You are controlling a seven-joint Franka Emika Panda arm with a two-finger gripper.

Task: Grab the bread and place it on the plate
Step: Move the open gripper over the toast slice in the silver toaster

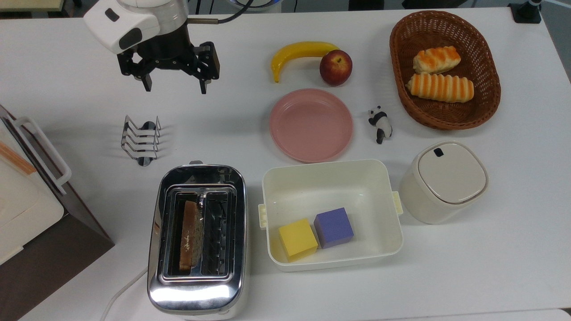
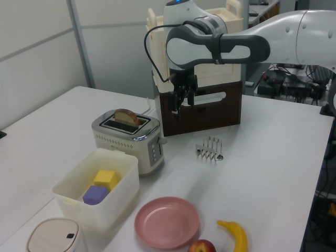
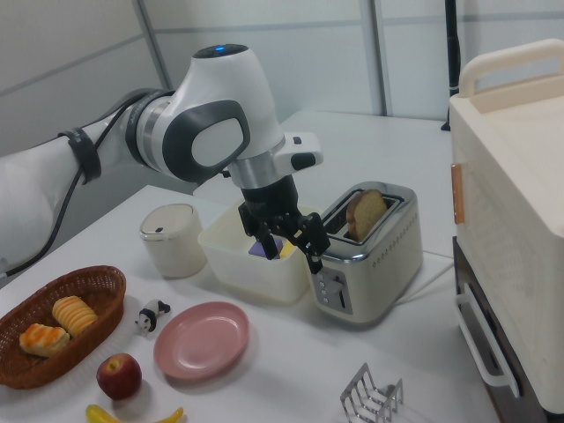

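Observation:
The bread (image 1: 190, 235) stands upright in the left slot of a chrome toaster (image 1: 196, 294), its rounded top poking out in the left view (image 2: 126, 116) and the right view (image 3: 365, 212). The pink plate (image 1: 311, 125) lies bare in the middle of the white table, seen also in the left view (image 2: 167, 222) and the right view (image 3: 202, 339). My gripper (image 1: 175, 86) hangs open and holds nothing, high above the table at the top view's upper left, well apart from the toaster; in the left view my gripper (image 2: 182, 106) sits before a brown box, and my gripper (image 3: 289, 253) is also in the right view.
A wire toast rack (image 1: 140, 141) sits between gripper and toaster. A white tub (image 1: 331, 176) with yellow and purple cubes lies right of the toaster, beside a lidded canister (image 1: 444, 180). Banana (image 1: 299, 52), apple (image 1: 335, 67), panda figure (image 1: 380, 123) and a basket of rolls (image 1: 444, 69) ring the plate. A cream-and-brown box (image 1: 31, 214) stands at the left edge.

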